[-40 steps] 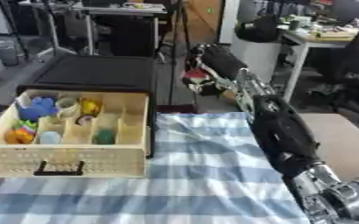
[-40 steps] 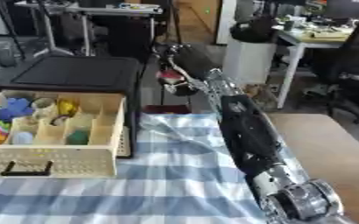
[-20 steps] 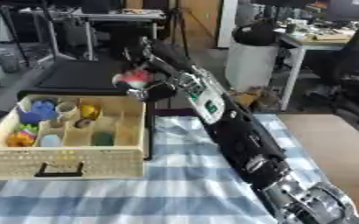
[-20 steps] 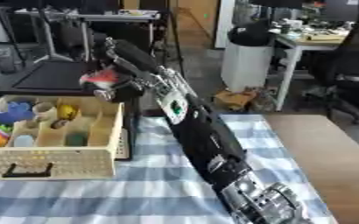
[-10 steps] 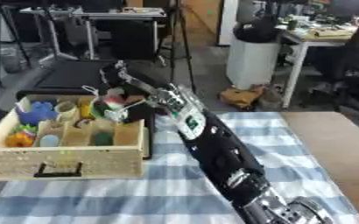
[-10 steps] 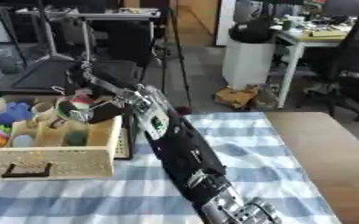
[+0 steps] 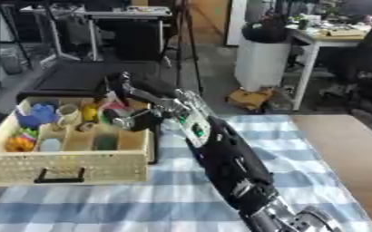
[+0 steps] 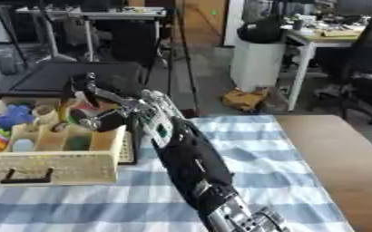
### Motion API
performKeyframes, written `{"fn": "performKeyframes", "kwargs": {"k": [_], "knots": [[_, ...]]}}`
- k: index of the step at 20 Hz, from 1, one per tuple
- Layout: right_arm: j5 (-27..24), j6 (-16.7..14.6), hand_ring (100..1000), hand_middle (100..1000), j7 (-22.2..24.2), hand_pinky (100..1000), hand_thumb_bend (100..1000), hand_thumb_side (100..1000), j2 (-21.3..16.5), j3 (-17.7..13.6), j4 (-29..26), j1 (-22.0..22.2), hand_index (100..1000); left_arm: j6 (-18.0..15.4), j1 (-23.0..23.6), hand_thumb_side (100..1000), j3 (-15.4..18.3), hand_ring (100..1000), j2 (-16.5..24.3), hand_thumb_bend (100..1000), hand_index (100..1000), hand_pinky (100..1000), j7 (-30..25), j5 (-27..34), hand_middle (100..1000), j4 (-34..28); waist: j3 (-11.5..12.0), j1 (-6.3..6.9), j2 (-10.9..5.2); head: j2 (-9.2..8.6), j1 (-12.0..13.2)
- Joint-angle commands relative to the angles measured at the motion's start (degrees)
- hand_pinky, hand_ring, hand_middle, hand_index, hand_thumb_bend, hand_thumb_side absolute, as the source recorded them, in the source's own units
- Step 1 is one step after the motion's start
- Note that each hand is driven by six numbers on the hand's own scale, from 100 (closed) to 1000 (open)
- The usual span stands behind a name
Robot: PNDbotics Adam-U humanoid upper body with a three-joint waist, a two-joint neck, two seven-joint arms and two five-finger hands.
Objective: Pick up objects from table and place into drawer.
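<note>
Moved sideways since the earlier frame, the robot's right hand (image 7: 130, 118) opens round a small red-and-green object (image 7: 114, 112) over the cream plastic divided drawer (image 7: 62, 165); releasing off-centre could catch a divider

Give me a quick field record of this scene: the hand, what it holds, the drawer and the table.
right hand: over the drawer's right compartments, fingers opening round a small object
held object: small, red and green, shape unclear
drawer: cream basket-style tray with dividers and a black front handle, holding several small colourful items
table cover: blue and white checked cloth
left hand: not in view
</note>
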Motion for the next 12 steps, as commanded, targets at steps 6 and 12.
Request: {"fn": "performKeyframes", "kwargs": {"k": [6, 12], "knots": [[2.2, -1.6, 850, 906, 3.6, 915, 100, 196, -0.7, -0.8, 0.1, -1.1, 879, -0.1, -0.4, 1000, 0.1, 100, 0.6, 100, 780, 100, -0.1, 0.0, 100, -1.0, -0.1, 0.37, -0.60, 0.07, -0.2], [1.0, -1.1, 837, 903, 6.2, 926, 100, 191, -1.2, -1.3, -0.7, -1.2, 896, -0.1, -0.3, 1000, 0.1, 100, 0.7, 100, 779, 100, -0.1, 0.0, 100, -1.0, -0.2, 0.37, -0.72, 0.14, -0.2]]}}
